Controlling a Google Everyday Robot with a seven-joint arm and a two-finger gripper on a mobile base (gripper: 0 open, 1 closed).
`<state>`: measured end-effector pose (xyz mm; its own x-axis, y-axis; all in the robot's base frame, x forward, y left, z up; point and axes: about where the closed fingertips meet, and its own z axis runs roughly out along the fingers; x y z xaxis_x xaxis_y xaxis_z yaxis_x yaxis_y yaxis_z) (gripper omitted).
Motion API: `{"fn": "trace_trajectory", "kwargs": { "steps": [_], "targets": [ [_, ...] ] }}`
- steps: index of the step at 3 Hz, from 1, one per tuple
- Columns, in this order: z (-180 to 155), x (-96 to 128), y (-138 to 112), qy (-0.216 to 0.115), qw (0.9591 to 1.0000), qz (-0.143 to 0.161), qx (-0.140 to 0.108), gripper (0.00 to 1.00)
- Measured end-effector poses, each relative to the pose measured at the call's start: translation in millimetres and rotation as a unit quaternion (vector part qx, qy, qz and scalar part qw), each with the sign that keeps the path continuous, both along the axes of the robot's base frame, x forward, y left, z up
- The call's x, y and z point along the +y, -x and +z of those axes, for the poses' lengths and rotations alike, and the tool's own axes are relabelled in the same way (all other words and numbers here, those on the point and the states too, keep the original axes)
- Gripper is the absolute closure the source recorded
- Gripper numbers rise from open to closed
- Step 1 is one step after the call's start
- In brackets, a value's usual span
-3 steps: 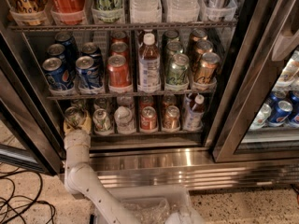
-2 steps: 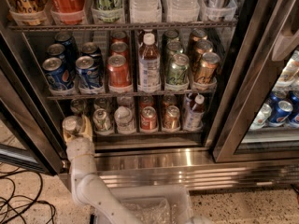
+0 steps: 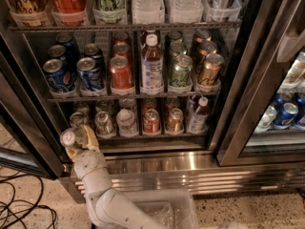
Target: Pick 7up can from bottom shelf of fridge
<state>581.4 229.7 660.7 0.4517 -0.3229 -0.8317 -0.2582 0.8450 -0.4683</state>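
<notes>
The fridge [image 3: 190, 163] stands open in front of me. My gripper [image 3: 77, 140], on a white arm rising from the bottom left, is shut on the 7up can [image 3: 68, 137]. The can's silver lid shows beside the tan fingers [image 3: 88, 138]; its body is mostly hidden. The can is held just outside and below the left end of the bottom shelf [image 3: 152, 136], in front of the steel sill. Several other cans and a small bottle [image 3: 197, 116] still stand on that shelf.
The middle shelf holds blue Pepsi cans [image 3: 58, 74], red cans [image 3: 121, 72], a bottle [image 3: 151, 66] and green and gold cans. The dark door frame [image 3: 248, 80] stands to the right, another door edge [image 3: 24, 123] to the left. Black cables [image 3: 19, 209] lie on the floor.
My gripper has moved up and outward from the bottom shelf's left end, carrying the can with it.
</notes>
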Motion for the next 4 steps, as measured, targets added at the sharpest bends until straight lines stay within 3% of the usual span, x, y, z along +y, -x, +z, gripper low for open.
{"fn": "trace_trajectory", "kwargs": {
  "steps": [1, 2, 3, 4],
  "targets": [
    [12, -29, 17, 0.084, 0.9962, 0.004, -0.023, 1.0],
    [-8, -58, 24, 0.183, 0.9831, -0.005, -0.01, 1.0],
    [-25, -80, 28, 0.275, 0.9613, -0.015, 0.017, 1.0],
    [-62, -100, 44, 0.313, 0.9461, -0.027, 0.079, 1.0]
  ]
}}
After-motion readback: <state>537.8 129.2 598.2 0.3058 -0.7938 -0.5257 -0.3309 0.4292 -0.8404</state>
